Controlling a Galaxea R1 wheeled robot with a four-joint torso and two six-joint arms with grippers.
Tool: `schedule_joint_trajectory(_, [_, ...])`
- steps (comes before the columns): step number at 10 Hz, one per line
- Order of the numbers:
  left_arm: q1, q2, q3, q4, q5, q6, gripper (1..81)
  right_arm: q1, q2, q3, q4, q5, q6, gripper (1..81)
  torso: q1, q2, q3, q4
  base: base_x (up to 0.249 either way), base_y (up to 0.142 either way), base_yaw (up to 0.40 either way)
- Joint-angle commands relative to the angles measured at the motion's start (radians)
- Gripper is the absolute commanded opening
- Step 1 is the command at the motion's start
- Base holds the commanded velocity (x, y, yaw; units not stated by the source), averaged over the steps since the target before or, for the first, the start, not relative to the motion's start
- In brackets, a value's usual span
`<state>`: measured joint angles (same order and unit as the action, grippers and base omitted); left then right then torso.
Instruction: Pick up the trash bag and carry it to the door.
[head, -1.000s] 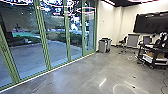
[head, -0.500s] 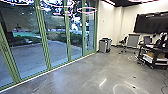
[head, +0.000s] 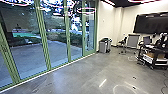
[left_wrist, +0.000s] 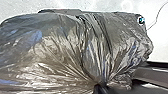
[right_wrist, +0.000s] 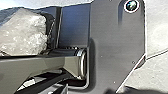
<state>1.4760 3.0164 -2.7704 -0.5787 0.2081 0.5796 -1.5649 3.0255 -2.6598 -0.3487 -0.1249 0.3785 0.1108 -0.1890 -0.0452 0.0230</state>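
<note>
The trash bag (left_wrist: 62, 52), dark, shiny and semi-transparent, shows large in the left wrist view. Its folds run together into a tight neck, where my left gripper (left_wrist: 101, 88) is shut on it. In the right wrist view, part of the bag (right_wrist: 23, 32) looks pale and crinkled beside the robot's dark plate and jointed bar. Tall glass door panels (head: 56, 37) with green frames stand along the left side in the head view.
Grey bins (head: 104, 45) stand by the white wall beyond the glass. To the right are a chair (head: 122, 43), a grey panel (head: 133, 41) and a black cart (head: 153, 56) carrying equipment. A cable lies near the cart. Outside the glass is a paved yard (head: 27, 56).
</note>
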Motion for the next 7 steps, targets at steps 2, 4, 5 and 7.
schedule_joint_trajectory(2, [-0.067, -0.010, -0.003, 0.000, 0.076, 0.013, 1.0, 0.055, 0.009, 0.005, -0.009, -0.053, -0.003, 81.1, -0.002, -0.001, 0.000, 0.000, 0.113, 0.000, 0.000])
schedule_joint_trajectory(4, [-0.067, -0.006, -0.003, 0.002, 0.076, 0.013, 1.0, 0.056, 0.009, 0.005, -0.009, -0.053, -0.003, 81.1, -0.001, 0.000, 0.000, 0.000, 0.140, 0.000, 0.000])
schedule_joint_trajectory(5, [-0.067, -0.006, -0.003, 0.002, 0.076, 0.017, 1.0, 0.056, 0.009, 0.005, -0.009, -0.053, -0.003, 81.1, -0.002, -0.001, 0.001, 0.000, 0.152, 0.000, 0.000])
schedule_joint_trajectory(7, [-0.067, -0.005, -0.003, 0.002, 0.076, 0.022, 1.0, 0.055, 0.009, 0.005, -0.009, -0.055, -0.003, 81.1, -0.001, -0.001, 0.001, 0.000, 0.157, 0.000, 0.000])
